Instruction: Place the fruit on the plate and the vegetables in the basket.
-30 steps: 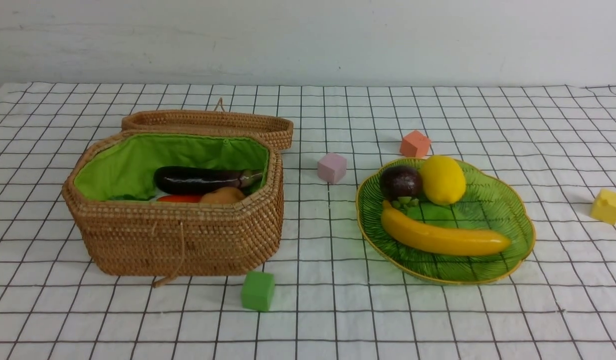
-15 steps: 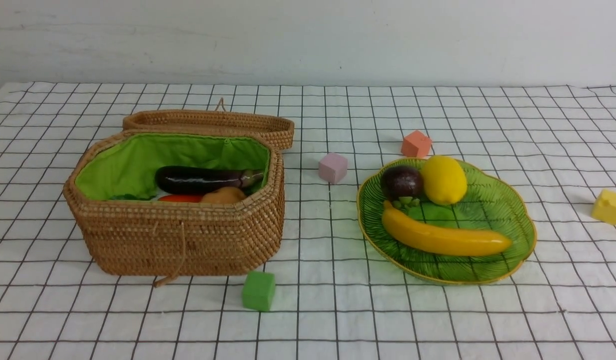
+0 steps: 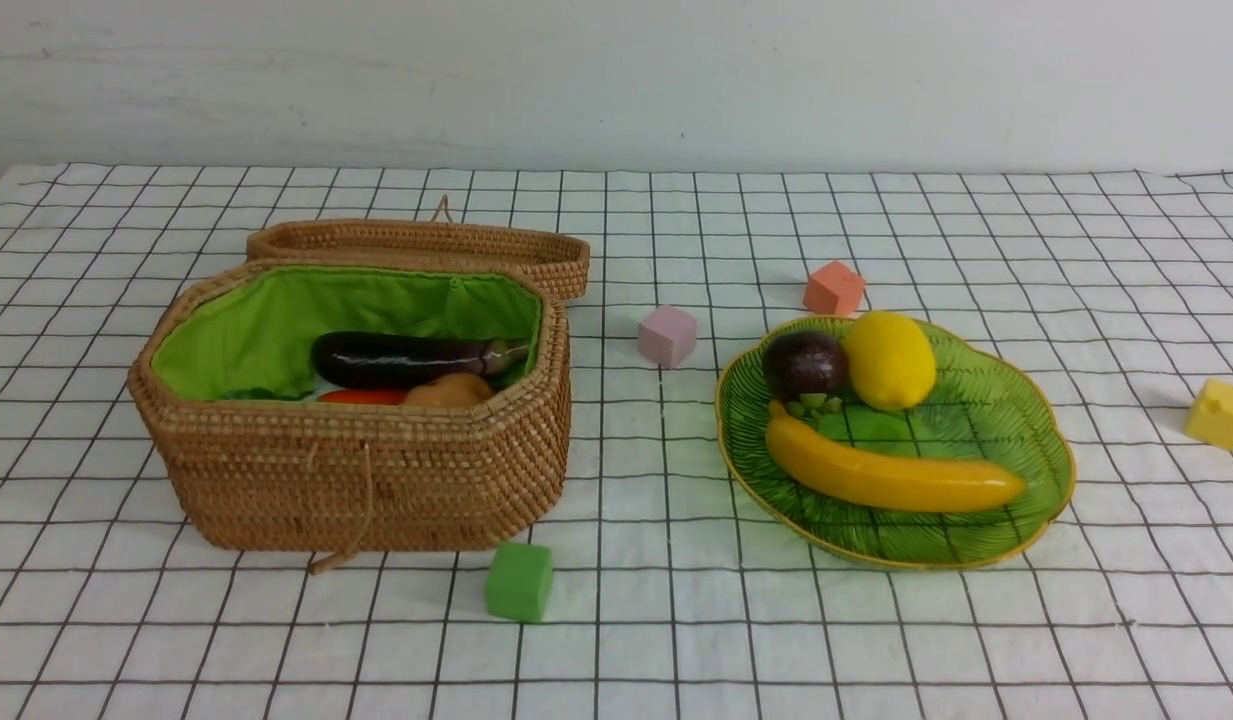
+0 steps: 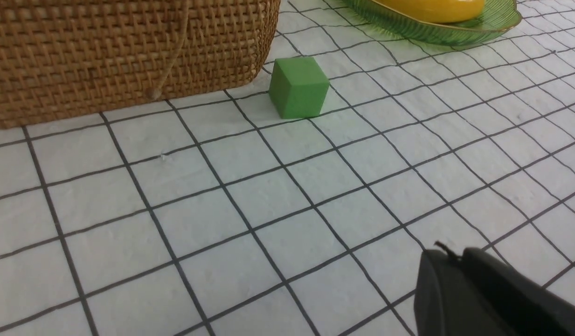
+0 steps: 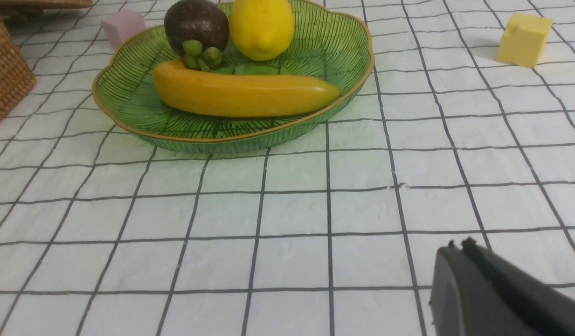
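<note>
On the green plate (image 3: pixel 1016 420) (image 5: pixel 128 100) lie the banana (image 3: pixel 891 478) (image 5: pixel 243 95), the lemon (image 3: pixel 888 360) (image 5: pixel 261 25) and the mangosteen (image 3: pixel 804 365) (image 5: pixel 196 25). The open wicker basket (image 3: pixel 376 470) (image 4: pixel 105 51) holds the eggplant (image 3: pixel 406 358), the potato (image 3: pixel 446 390) and a sliver of the carrot (image 3: pixel 361 397). Neither arm shows in the front view. My left gripper (image 4: pixel 455 255) hangs shut and empty over the cloth, short of the basket. My right gripper (image 5: pixel 457 246) is shut and empty too, short of the plate.
Small cubes lie on the checked cloth: green (image 3: pixel 519 581) (image 4: pixel 299 86) in front of the basket, pink (image 3: pixel 667 335) (image 5: pixel 124 25) between basket and plate, orange (image 3: pixel 833 287) behind the plate, yellow (image 3: pixel 1219 412) (image 5: pixel 524 39) at the right edge. The basket lid (image 3: pixel 416 245) lies open behind.
</note>
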Motion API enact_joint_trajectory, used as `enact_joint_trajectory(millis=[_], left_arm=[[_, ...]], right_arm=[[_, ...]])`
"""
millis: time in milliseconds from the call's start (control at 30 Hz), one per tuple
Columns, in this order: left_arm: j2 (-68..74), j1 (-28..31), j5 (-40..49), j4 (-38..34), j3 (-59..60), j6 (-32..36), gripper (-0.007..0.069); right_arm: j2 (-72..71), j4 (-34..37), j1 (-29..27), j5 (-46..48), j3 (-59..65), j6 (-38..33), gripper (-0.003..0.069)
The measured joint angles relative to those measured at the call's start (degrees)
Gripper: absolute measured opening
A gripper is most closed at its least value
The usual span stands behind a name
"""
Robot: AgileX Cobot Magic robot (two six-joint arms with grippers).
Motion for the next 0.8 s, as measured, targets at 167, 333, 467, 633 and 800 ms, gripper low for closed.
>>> enact_joint_trajectory(millis=[167, 333, 467, 633, 800], left_arm=[[0.00, 0.00, 0.00, 0.00, 0.00, 0.00, 0.0039], [0.00, 0.00, 0.00, 0.00, 0.00, 0.00, 0.0039], [0.00, 0.00, 0.00, 0.00, 0.00, 0.00, 0.0039], [0.04, 0.54, -1.49, 2.80, 0.00, 0.00, 0.0039], [-0.92, 13.05, -9.10, -1.38, 0.47, 0.70, 0.0007]], right_arm=[[0.00, 0.04, 0.00, -0.11, 0.00, 0.00, -0.0004], [0.00, 0.04, 0.00, -0.11, 0.05, 0.00, -0.0001], [0.00, 0.22, 0.00, -0.11, 0.05, 0.00, 0.0002], [0.00, 0.22, 0.00, -0.11, 0.05, 0.00, 0.0003], [0.00, 0.22, 0.00, -0.11, 0.05, 0.00, 0.0009]])
